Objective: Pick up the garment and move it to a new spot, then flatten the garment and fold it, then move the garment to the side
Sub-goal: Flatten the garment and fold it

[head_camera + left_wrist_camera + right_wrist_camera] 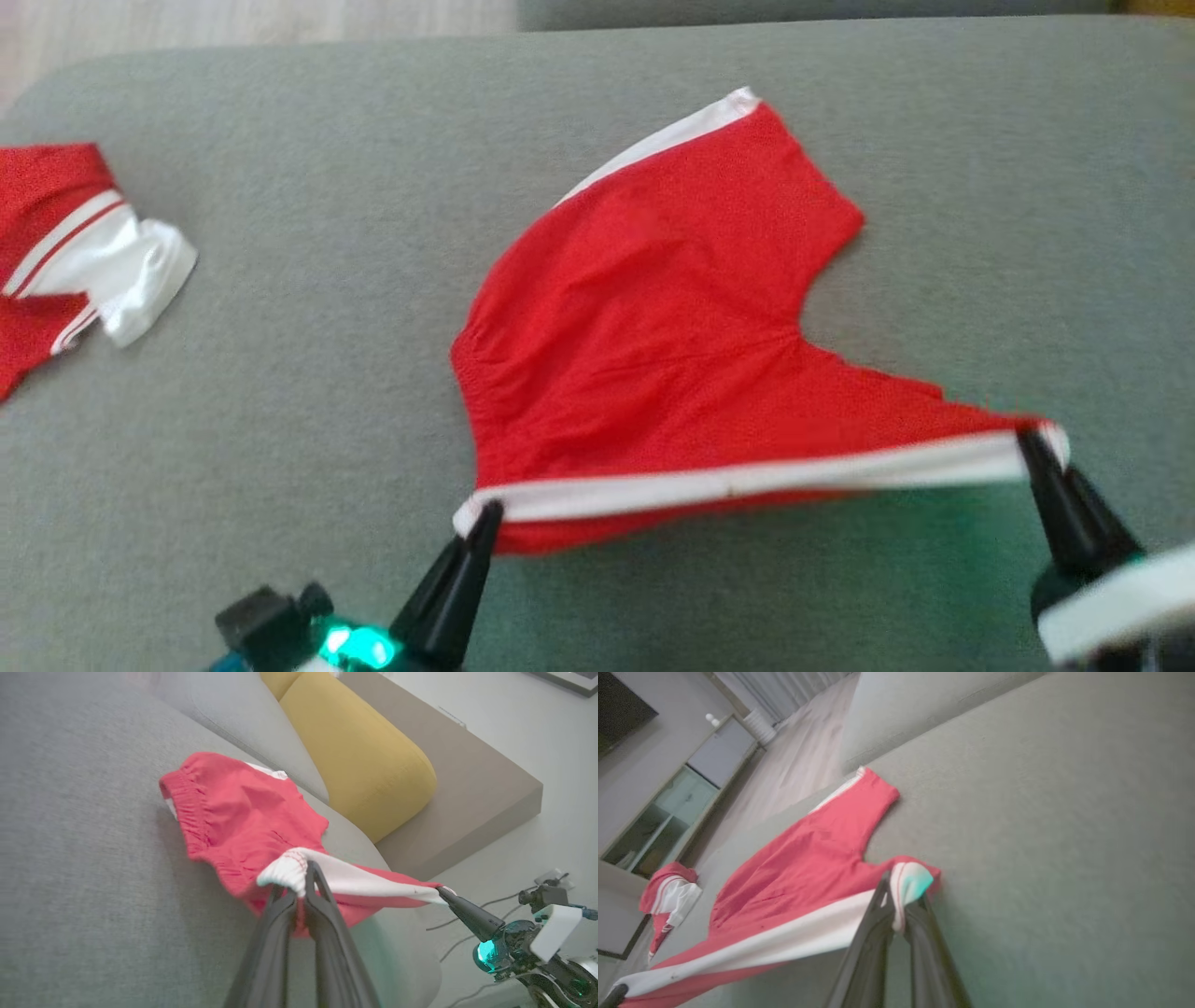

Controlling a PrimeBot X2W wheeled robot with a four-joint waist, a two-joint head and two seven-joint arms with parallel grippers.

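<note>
Black left gripper (485,516) and right gripper (1034,446), each clamped on the red shorts (653,327).
You hold the two ends of the white side stripe (747,478), taut between them, running left to right; the rest lies beyond the grippers on the grey sofa seat (280,439), waistband (467,364) at your left, legs (766,187) pointing right, neither arm nearer.

No text, label, brand, number or sign can be read anywhere in these views.
</note>
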